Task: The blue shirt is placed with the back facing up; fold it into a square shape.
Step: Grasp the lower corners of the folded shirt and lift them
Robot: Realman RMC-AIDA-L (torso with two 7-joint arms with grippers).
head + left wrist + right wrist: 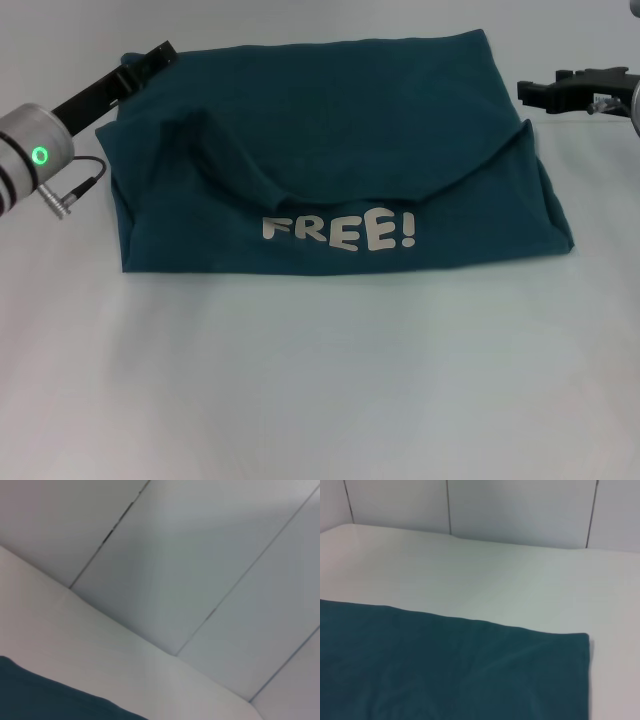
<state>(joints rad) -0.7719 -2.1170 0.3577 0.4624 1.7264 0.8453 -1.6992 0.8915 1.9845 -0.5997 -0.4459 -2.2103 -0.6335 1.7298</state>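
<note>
blue shirt point(330, 150) folded, reads "FREE!" | both grippers' fingers: cannot tell

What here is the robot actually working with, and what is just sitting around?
Part of the job:
- blue shirt, folded over, white FREE! lettering showing
- left gripper, at the shirt's far left corner
- right gripper, just off the shirt's right edge

Just there:
- white table
- tiled wall
</note>
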